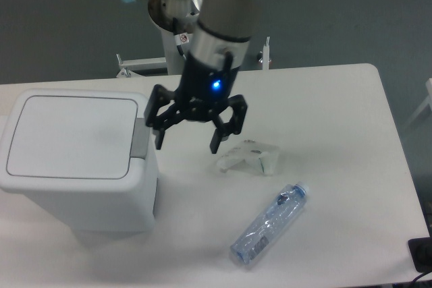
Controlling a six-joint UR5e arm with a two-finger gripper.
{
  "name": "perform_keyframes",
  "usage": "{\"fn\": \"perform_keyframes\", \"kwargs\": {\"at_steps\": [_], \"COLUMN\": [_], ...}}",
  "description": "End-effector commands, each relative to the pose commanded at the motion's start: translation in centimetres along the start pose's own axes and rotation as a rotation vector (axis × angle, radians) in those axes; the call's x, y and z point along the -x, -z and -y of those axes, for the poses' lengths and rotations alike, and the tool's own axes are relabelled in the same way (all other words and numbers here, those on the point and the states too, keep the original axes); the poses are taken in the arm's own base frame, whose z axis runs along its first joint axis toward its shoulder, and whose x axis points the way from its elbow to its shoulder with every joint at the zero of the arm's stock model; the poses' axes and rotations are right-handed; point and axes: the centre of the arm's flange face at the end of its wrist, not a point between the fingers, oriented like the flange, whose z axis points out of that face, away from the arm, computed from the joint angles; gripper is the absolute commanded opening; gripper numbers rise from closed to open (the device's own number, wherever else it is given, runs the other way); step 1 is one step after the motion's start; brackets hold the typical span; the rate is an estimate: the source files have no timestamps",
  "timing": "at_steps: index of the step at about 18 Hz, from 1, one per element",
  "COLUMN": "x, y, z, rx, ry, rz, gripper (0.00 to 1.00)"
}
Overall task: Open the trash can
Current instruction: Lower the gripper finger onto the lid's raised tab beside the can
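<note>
Bottle [268, 226]: lying near the front edge, right of centre; not part of the task.
Bin [77, 160]: left side of table [337, 133], lid flat and closed.
Tab [140, 141]: grey, on the bin's right rim, facing the gripper.
White object [248, 157]: crumpled, mid-table.
Gripper [189, 138]: fingers spread, holding nothing, just right of the tab and above it.
Coming move, judged: a short shift left and down onto the tab.
</note>
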Motion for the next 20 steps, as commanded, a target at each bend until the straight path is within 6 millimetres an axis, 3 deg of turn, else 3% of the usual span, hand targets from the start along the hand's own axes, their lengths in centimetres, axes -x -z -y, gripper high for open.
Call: {"fn": "perform_keyframes", "kwargs": {"at_steps": [7, 13, 20], "x": [-0.5, -1.2, -1.2], "y": [-0.4, 0.5, 0.0], "z": [-0.3, -2.7, -2.7], "rx": [0.010, 0.018, 0.022], "ry": [-0.004, -0.011, -0.034], "rz": [-0.003, 0.018, 0.017], "gripper": [1.00, 1.00, 1.00]}}
